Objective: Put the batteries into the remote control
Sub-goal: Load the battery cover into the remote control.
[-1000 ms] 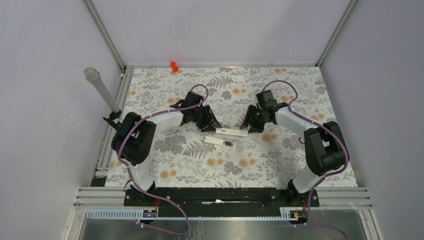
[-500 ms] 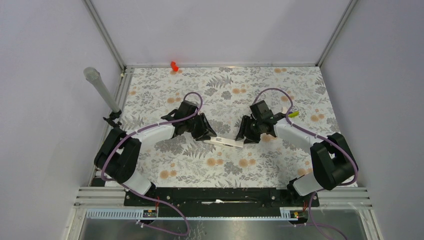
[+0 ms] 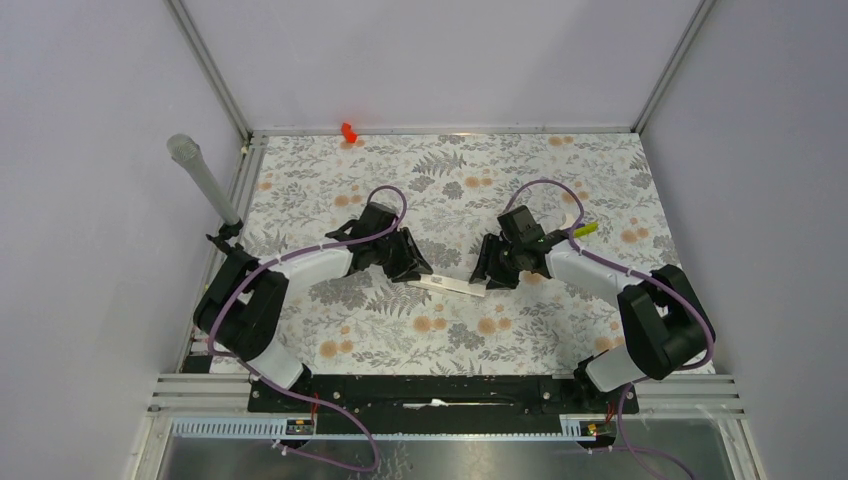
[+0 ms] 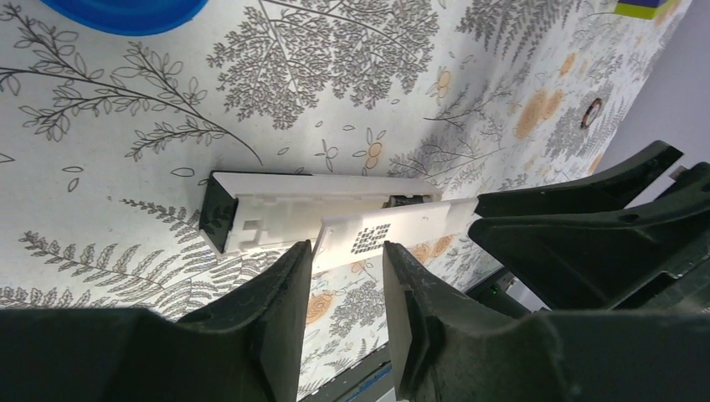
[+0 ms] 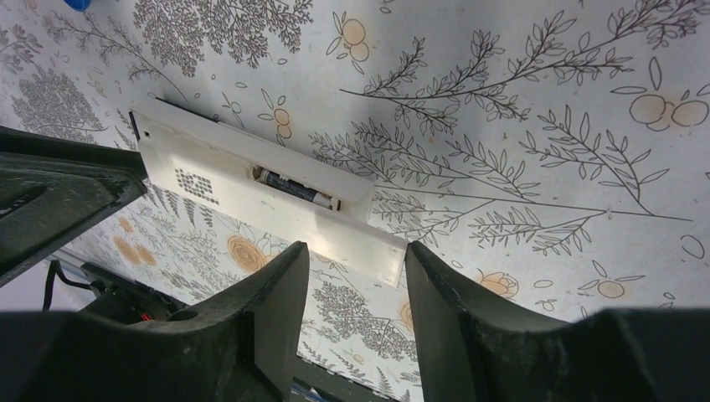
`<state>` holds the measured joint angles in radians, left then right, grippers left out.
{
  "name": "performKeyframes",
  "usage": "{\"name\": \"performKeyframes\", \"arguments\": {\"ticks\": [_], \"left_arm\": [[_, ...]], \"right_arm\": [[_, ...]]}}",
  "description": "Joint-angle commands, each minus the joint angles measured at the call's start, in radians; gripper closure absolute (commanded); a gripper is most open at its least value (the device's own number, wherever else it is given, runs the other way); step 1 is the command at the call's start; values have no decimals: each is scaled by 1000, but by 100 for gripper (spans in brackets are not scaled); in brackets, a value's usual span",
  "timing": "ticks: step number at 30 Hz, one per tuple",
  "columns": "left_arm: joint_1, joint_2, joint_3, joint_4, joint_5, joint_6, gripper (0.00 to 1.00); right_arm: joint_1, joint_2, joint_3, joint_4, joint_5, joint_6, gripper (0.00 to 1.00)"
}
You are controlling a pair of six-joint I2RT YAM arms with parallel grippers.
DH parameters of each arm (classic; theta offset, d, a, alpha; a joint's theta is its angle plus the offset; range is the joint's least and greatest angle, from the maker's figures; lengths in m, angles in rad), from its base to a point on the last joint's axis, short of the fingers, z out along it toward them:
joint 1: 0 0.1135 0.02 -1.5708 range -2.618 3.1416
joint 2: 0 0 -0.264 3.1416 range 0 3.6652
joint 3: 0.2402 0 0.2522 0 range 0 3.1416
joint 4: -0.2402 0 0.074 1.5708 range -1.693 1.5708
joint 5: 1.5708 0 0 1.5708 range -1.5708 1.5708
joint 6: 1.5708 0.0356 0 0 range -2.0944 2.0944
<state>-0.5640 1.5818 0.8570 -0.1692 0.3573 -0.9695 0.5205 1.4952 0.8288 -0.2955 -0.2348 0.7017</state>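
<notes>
Remote (image 3: 440,282) lies on the flowered table (image 3: 330,345), just near of centre, long axis running left-right between the two grippers. Back side up. One battery (image 5: 295,189) is seated in the open recess; a second one cannot be made out.

The cover (image 5: 356,239), a flat white strip with a small dot grid, lies skewed across the remote. It hides the near part of the recess, and its right end overhangs the remote.

- Left gripper (image 4: 347,251): fingers (image 4: 276,293) spread, low over the remote's left half. The cover's left end sits at the gap between them. Contact with the pads cannot be told.
- Right gripper (image 5: 356,247): fingers (image 5: 276,289) spread, with the cover's right end in the gap. Contact is likewise unclear.

The grippers face each other across the remote. In the top view their black bodies hide both ends of it.

Surroundings:
- Blue object (image 4: 126,8) on the table beyond the remote's left end, cut off by the frame edge.
- Small dark ring (image 4: 594,107) well apart, toward the right.
- Yellow-green item (image 3: 585,229) beside the right arm.
- Red piece (image 3: 347,130) at the far edge.
- Grey cylinder (image 3: 200,175) standing tilted at the left rail.
</notes>
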Motion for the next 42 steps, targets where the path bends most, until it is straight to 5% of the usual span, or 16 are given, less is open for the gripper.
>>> {"name": "performKeyframes", "arguments": {"ticks": [1, 34, 42], "left_arm": [[-21, 23, 18, 51, 3, -2, 63], [-22, 66, 84, -94, -110, 87, 67], [-22, 68, 88, -109, -119, 98, 69]], "right_arm": [[21, 7, 6, 98, -17, 23, 46], [19, -8, -44, 73, 67, 1, 35], [-12, -40, -123, 192, -9, 2, 29]]}}
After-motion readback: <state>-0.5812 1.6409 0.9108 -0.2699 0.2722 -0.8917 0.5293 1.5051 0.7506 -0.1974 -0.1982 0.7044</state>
